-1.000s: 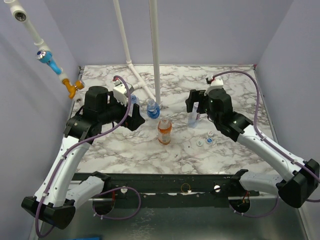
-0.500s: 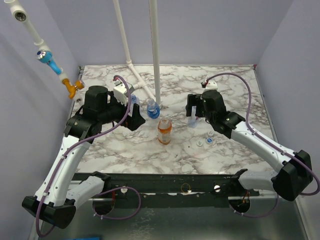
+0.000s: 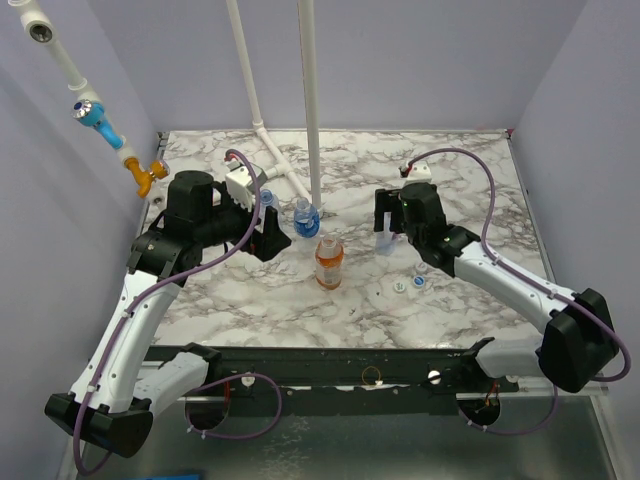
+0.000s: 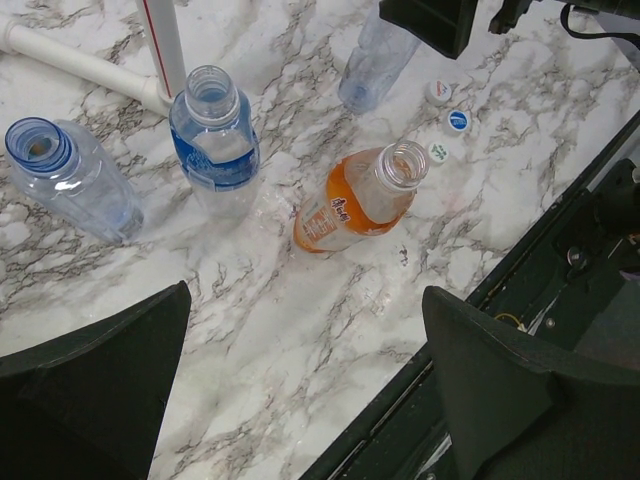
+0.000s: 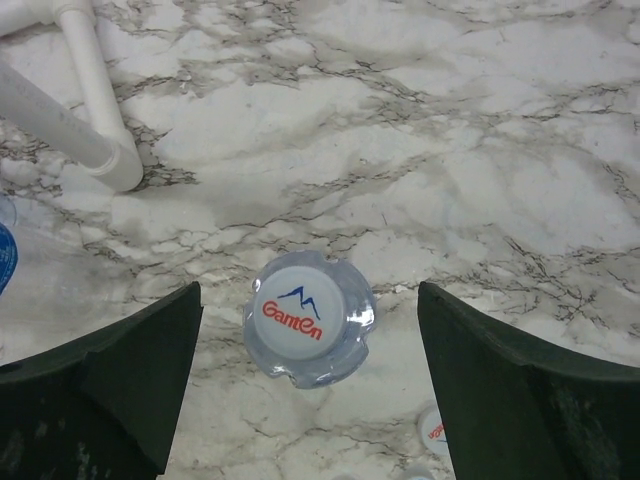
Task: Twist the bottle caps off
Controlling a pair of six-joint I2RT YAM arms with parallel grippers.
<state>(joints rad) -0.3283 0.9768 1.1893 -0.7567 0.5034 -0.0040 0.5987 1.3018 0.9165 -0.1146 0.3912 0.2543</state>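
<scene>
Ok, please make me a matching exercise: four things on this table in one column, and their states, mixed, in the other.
Things: 1 orange bottle; 2 Ganten bottle; 3 blue-label bottle; 4 loose caps.
States: A lying on the table; B cap on, inside the open right gripper; C open, beside the white pipe; D open, nearest the loose caps.
Pairs: 1-D, 2-B, 3-C, 4-A.

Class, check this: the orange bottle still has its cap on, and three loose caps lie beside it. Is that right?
No. The orange bottle is already uncapped; the left wrist view shows its open mouth. The three loose caps do lie beside it.
</scene>
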